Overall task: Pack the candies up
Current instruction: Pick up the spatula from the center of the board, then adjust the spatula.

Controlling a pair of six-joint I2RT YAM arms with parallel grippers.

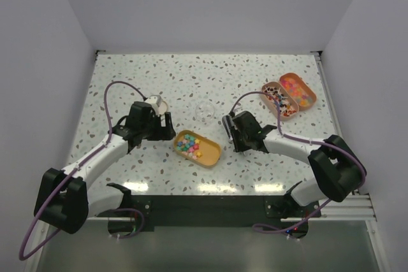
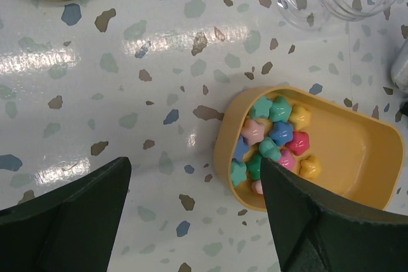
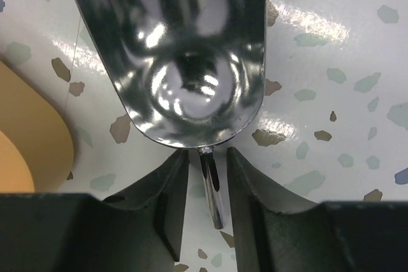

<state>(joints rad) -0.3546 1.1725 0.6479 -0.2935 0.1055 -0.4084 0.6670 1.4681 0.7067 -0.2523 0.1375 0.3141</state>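
Candies [image 2: 274,141] sit heaped at one end of the yellow tray [image 2: 357,157] between my arms. My left gripper [image 2: 194,173] hangs spread wide beside it, likely to steady it; my right gripper [image 3: 207,183] straddles the handle of the scoop [image 3: 191,62] for ladling, whether clamped I cannot tell.

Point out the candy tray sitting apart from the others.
The yellow tray, alone in the middle; the pink tray and orange tray lie together far right.

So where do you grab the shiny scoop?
By the thin handle at the back of the scoop, coming from behind. The bowl is wide and round, too big to pinch; the handle is a narrow stem that fits a pinch.
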